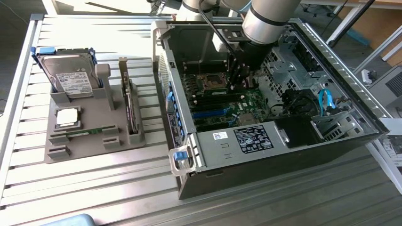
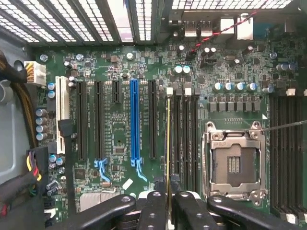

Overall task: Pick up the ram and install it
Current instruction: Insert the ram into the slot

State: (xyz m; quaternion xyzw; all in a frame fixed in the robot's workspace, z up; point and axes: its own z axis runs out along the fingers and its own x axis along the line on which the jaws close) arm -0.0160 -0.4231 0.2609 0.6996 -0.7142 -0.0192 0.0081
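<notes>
Near you on the exterior view's left stood the grey tray (image 1: 94, 149). It carried the hard drive (image 1: 72, 70) at its far end, the square processor chip (image 1: 68, 117) in the middle and the dark expansion card (image 1: 127, 106) upright on its right side. A thin green strip (image 1: 84, 133) lay in the tray's near slot, and I cannot tell whether that was a second stick. The picking up was done, as you can judge from the wrist view: the gripper (image 2: 168, 211) was deep inside the open computer case (image 1: 283, 160), and its jaws stood close together, clamped on the two faces of the ram (image 2: 168, 139). You saw the ram there edge-on, as a thin yellow-green line. It was in line with the first of the black memory slots (image 2: 184, 139), the one nearest to the long blue slot (image 2: 134, 120), with the empty processor socket (image 2: 235, 163) just beyond this group. I cannot tell whether the stick sat down in the slot or hung just over it. Since the jaws had it in their grip, I judge the installing as under way and not finished. For writing, you had little to read. A black sticker with white print (image 1: 251, 139) and a small white label (image 1: 220, 135) sat on the case's near inner wall, and the hard drive carried a white label (image 1: 74, 81). The motherboard (image 2: 122, 139) had fine white print beside its slots. All of these were too small to read, and no brand could be made out.
</notes>
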